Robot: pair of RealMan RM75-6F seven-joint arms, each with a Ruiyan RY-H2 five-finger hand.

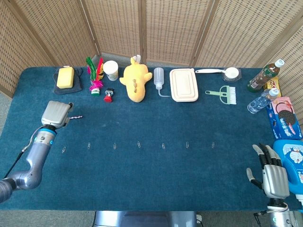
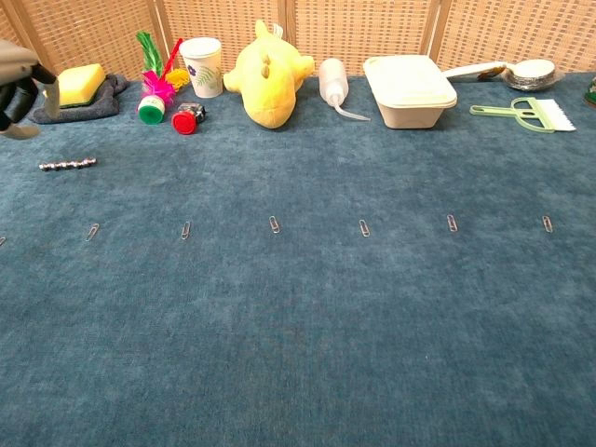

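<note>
My left hand [image 1: 56, 113] hovers at the table's left side, its fingers hanging down and holding nothing. Its fingertips are just left of a small twisted metal rod [image 1: 75, 117] that lies flat on the blue cloth. In the chest view the left hand [image 2: 19, 79] shows at the upper left edge, above and left of the rod [image 2: 67, 164]. My right hand [image 1: 272, 174] stands at the front right corner, fingers spread and empty, close beside a blue detergent bottle [image 1: 291, 163]. A row of several paper clips [image 1: 138, 144] crosses the middle of the table.
Along the back edge stand a yellow sponge on a grey cloth [image 1: 65, 77], a feather shuttlecock [image 1: 96, 75], a paper cup [image 1: 111, 70], a yellow plush toy [image 1: 135, 80], a squeeze bottle [image 1: 158, 78], a lidded box [image 1: 183, 85] and a green brush [image 1: 223, 94]. Bottles and snack packs [image 1: 284, 116] line the right edge.
</note>
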